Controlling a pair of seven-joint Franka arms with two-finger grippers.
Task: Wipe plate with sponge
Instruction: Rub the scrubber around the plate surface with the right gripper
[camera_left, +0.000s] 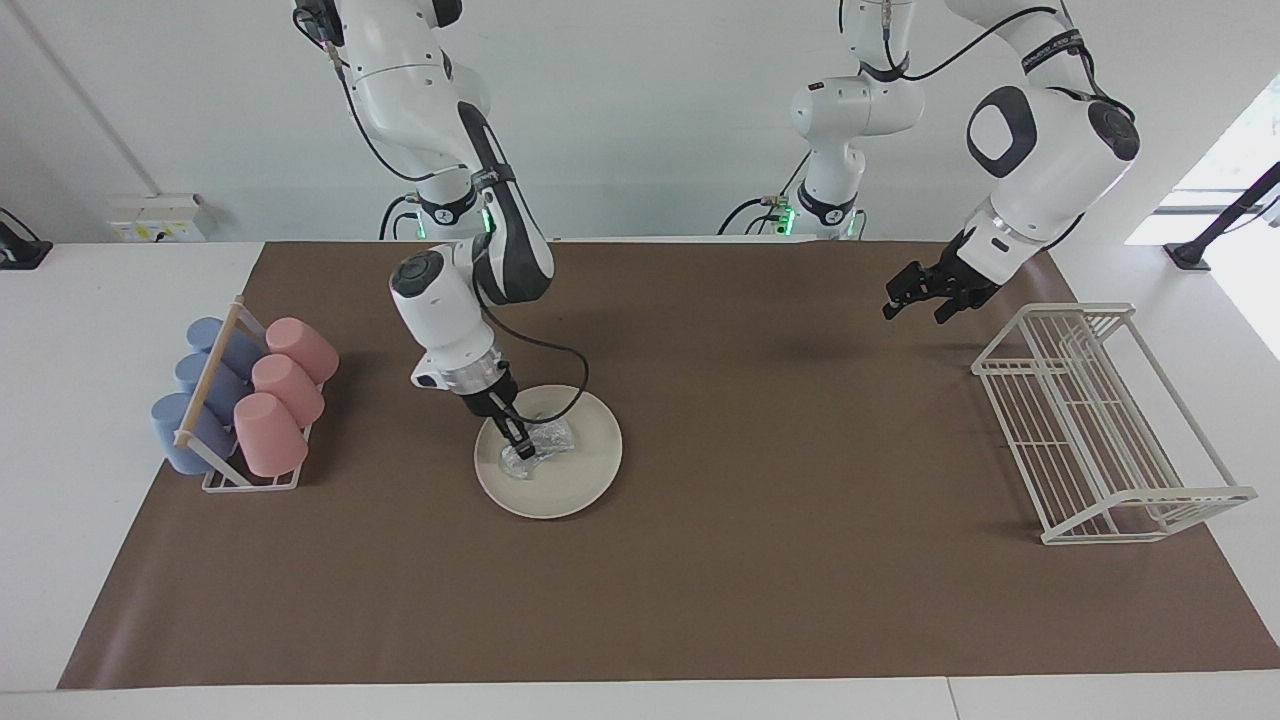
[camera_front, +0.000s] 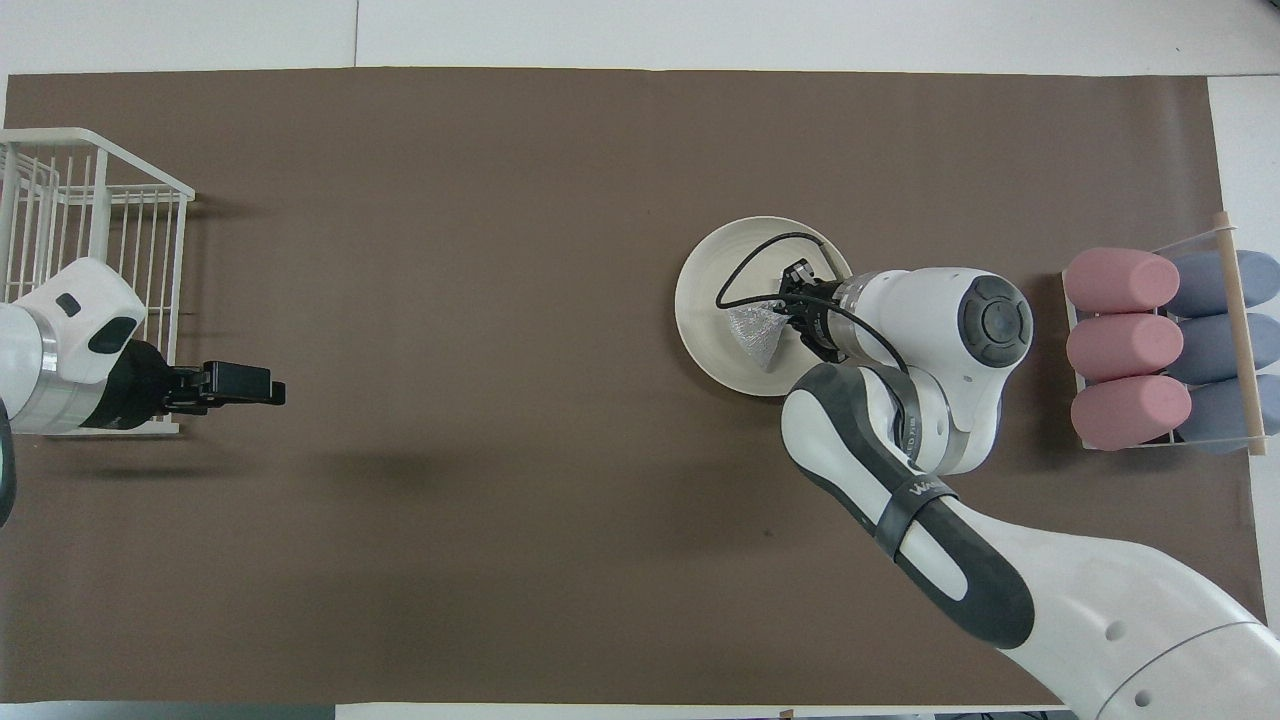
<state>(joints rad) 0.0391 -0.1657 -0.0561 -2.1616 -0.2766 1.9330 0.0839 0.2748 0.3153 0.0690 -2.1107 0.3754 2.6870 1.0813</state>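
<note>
The cream-white plate (camera_left: 580, 480) (camera_front: 712, 300) lies flat on the brown mat, toward the right arm's end of the table. The silvery sponge (camera_left: 545, 443) (camera_front: 755, 335) lies on the plate. My right gripper (camera_left: 521, 444) (camera_front: 786, 318) points down onto the plate and is shut on the sponge, pressing it on the plate's surface. Its wrist hides part of the plate in the overhead view. My left gripper (camera_left: 912, 302) (camera_front: 262, 384) hangs in the air over the mat beside the white wire rack and waits, holding nothing.
A white wire dish rack (camera_left: 1100, 420) (camera_front: 85, 230) stands at the left arm's end. A cup rack (camera_left: 240, 400) (camera_front: 1170, 350) with pink and blue cups stands at the right arm's end, beside the plate. The brown mat (camera_left: 760, 560) covers the table.
</note>
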